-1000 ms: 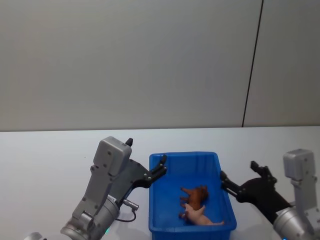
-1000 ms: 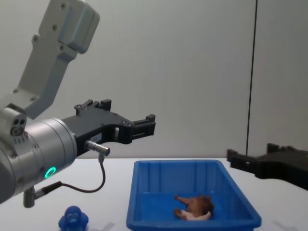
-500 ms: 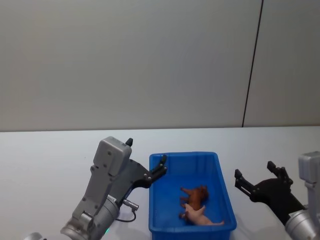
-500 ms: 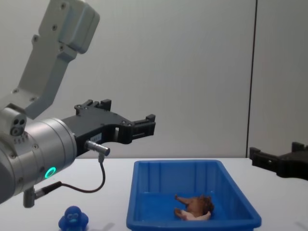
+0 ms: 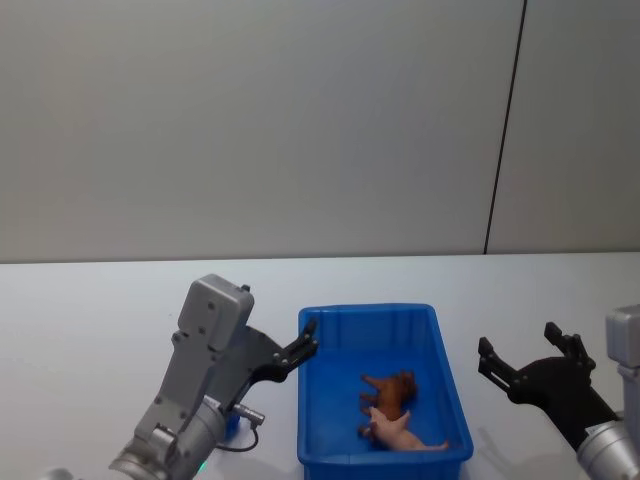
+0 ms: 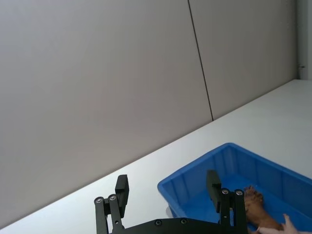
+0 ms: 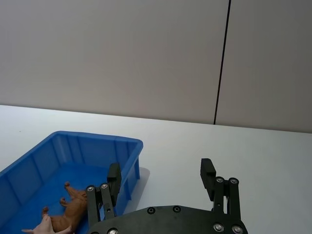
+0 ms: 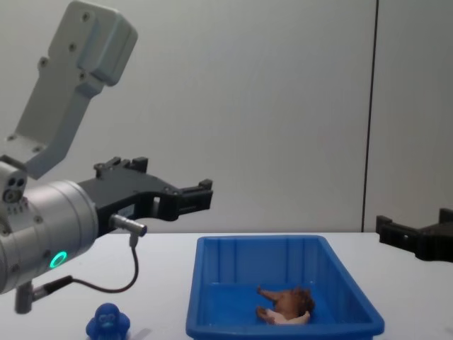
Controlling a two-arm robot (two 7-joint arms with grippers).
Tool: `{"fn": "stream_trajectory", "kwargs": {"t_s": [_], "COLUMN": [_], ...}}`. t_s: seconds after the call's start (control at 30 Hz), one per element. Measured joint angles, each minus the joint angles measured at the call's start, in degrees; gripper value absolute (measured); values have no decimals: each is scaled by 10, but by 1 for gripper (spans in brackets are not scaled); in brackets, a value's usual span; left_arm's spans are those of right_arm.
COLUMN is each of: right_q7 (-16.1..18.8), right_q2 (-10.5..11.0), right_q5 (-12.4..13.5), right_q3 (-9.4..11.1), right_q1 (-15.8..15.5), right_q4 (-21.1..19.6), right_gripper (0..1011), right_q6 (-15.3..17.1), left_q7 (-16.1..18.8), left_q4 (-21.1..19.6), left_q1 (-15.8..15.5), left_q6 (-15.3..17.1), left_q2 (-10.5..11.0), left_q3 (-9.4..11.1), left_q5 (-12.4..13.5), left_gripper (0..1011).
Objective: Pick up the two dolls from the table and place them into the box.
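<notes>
Dolls (pig [image 5: 405,432] against brown animal [image 5: 390,390]) lie in the box's [image 5: 368,309] near right corner, both grippers spread empty, right gripper [image 5: 520,345] well clear, but your left gripper [image 5: 305,345] hangs by the left rim, where a careless swing could shove the box.

Box [image 5: 368,309] glossy smooth plastic, table [image 5: 90,310] matt, pig [image 5: 398,431] & brown animal [image 5: 392,388] smooth.

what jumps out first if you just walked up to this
The blue box on the table, with a brown four-legged toy animal and a pink pig lying together inside. Then the open left gripper by its left rim, the open right gripper off to its right, and a small blue figure on the table left of the box.
</notes>
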Motion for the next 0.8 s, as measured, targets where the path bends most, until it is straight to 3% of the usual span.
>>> {"fn": "stream_trajectory", "kwargs": {"t_s": [0.33, 0.8], "right_q7": [-3, -5], "right_q2": [1, 1], "right_q5": [0, 0], "right_q3": [1, 1], "right_q1": [-2, -2], "right_q4": [-1, -2], "right_gripper": [1001, 1001], "right_q6": [-1, -1], "left_q7": [22, 38], "left_q4": [-14, -12], "left_q1": [15, 30], "left_q6": [47, 93], "left_q2": [12, 23], "left_q3": [-9, -25], "left_q5": [-17, -62], "left_gripper": [1001, 1001]}}
